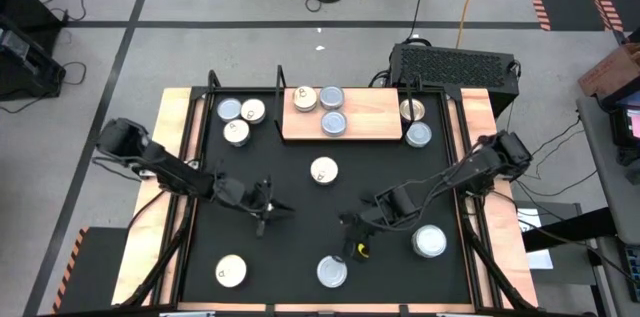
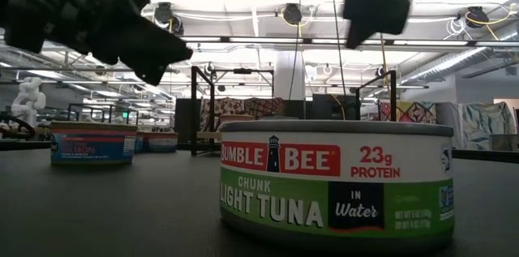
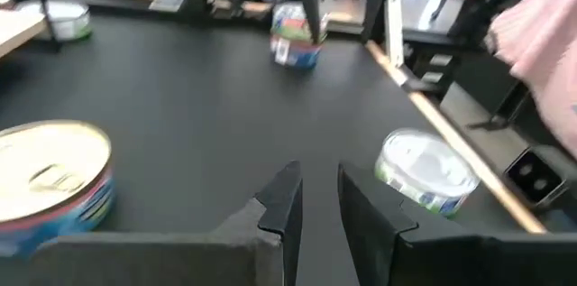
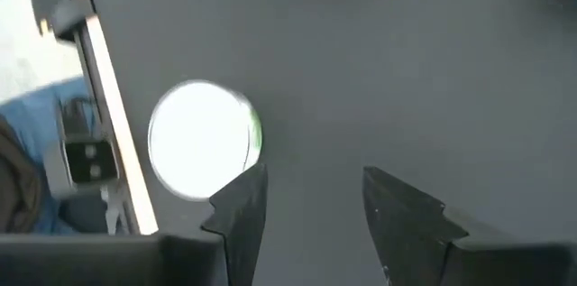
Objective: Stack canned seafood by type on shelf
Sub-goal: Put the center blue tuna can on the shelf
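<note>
Three tins sit on the shelf [image 1: 375,115] at the far side: two [image 1: 305,99] [image 1: 331,97] at its back and one [image 1: 334,123] in front. Other tins stand on the black tabletop: three far left [image 1: 240,117], two far right [image 1: 415,123], one cream-topped in the middle [image 1: 324,170] and three along the near side [image 1: 231,271] [image 1: 332,272] [image 1: 430,242]. My left gripper [image 1: 275,212] [image 3: 320,200] hovers left of centre, narrowly open and holding nothing. My right gripper [image 1: 352,227] [image 4: 311,191] hovers right of centre, open and empty. A white-topped tin [image 4: 198,139] stands just beyond one of its fingers.
A black ribbed box [image 1: 455,62] stands behind the table's far right corner. Wooden rails [image 1: 175,157] [image 1: 495,217] run along both sides of the table. A green-labelled tuna tin [image 2: 336,180] fills the low view's front. The cream-topped middle tin stands between the two grippers and the shelf.
</note>
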Action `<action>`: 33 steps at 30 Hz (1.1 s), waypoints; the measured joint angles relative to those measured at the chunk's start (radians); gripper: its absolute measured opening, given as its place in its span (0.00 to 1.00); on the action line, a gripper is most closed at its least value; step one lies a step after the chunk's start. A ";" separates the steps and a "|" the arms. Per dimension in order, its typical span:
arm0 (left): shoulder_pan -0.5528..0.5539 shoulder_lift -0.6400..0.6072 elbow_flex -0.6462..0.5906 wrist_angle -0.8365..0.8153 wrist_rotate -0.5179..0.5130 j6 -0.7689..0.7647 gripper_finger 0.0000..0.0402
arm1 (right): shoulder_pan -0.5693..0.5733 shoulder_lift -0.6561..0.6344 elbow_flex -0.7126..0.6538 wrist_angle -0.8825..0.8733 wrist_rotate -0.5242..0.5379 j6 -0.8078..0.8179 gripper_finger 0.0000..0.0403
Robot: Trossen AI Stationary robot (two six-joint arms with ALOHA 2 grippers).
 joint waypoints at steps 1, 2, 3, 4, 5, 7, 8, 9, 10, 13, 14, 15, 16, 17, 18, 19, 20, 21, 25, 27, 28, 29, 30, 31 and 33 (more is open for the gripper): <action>-0.004 0.018 0.000 0.037 0.000 0.000 0.19 | 0.006 0.000 0.000 -0.016 -0.008 0.012 0.44; -0.007 0.031 0.003 0.060 -0.001 0.000 0.19 | 0.012 0.000 0.000 -0.035 -0.024 0.027 0.44; -0.008 0.040 0.009 0.071 -0.001 0.001 0.19 | 0.016 0.000 0.000 -0.055 -0.033 0.045 0.44; -0.008 0.046 0.016 0.072 -0.001 0.004 0.19 | 0.021 0.000 0.000 -0.075 -0.046 0.069 0.44; -0.008 0.049 0.024 0.072 0.000 0.005 0.19 | 0.028 0.000 0.000 -0.096 -0.053 0.097 0.44; -0.008 0.051 0.036 0.074 0.004 0.016 0.19 | 0.041 0.000 0.000 -0.132 -0.076 0.168 0.44; -0.008 0.051 0.040 0.074 0.006 0.027 0.19 | 0.049 0.000 0.000 -0.149 -0.095 0.206 0.44; -0.008 0.051 0.044 0.074 0.010 0.033 0.19 | 0.058 0.000 0.000 -0.163 -0.120 0.243 0.44; -0.008 0.050 0.048 0.075 0.012 0.041 0.19 | 0.066 0.000 0.000 -0.176 -0.146 0.281 0.44; -0.008 0.046 0.054 0.078 0.034 0.057 0.19 | 0.088 -0.001 0.000 -0.214 -0.204 0.394 0.44; -0.008 0.046 0.054 0.077 0.042 0.059 0.19 | 0.094 -0.001 0.000 -0.222 -0.207 0.418 0.44; -0.008 0.046 0.054 0.073 0.053 0.064 0.19 | 0.098 -0.001 0.000 -0.227 -0.205 0.431 0.44; -0.008 0.046 0.054 0.070 0.060 0.075 0.19 | 0.099 -0.001 0.000 -0.227 -0.201 0.437 0.44; -0.008 0.046 0.054 0.067 0.062 0.081 0.19 | 0.101 -0.001 0.000 -0.224 -0.192 0.439 0.44; -0.008 0.046 0.054 0.062 0.063 0.083 0.19 | 0.102 -0.001 0.000 -0.222 -0.180 0.440 0.44; -0.008 0.046 0.054 0.058 0.063 0.083 0.19 | 0.102 -0.001 0.000 -0.220 -0.164 0.441 0.44; -0.008 0.046 0.054 0.053 0.064 0.083 0.19 | 0.101 -0.001 0.000 -0.214 -0.144 0.441 0.44; -0.008 0.046 0.054 0.046 0.064 0.083 0.19 | 0.098 -0.001 0.000 -0.203 -0.125 0.438 0.44; -0.008 0.046 0.054 -0.001 0.063 0.082 0.19 | 0.076 -0.001 0.000 -0.145 -0.027 0.359 0.44; -0.008 0.046 0.054 -0.018 0.057 0.078 0.19 | 0.060 -0.001 0.000 -0.120 0.070 0.307 0.44; -0.008 0.046 0.054 -0.028 0.050 0.076 0.19 | 0.048 -0.001 0.000 -0.107 0.133 0.283 0.44; -0.008 0.046 0.054 -0.037 0.037 0.075 0.19 | 0.032 -0.001 0.000 -0.097 0.194 0.270 0.44; -0.008 0.046 0.054 -0.045 0.023 0.075 0.19 | 0.010 -0.001 0.000 -0.094 0.246 0.272 0.44; -0.008 0.046 0.054 -0.053 0.007 0.069 0.19 | -0.019 -0.001 0.000 -0.098 0.275 0.285 0.44; -0.008 0.046 0.054 -0.076 -0.030 0.050 0.19 | -0.081 -0.001 0.000 -0.101 0.291 0.316 0.44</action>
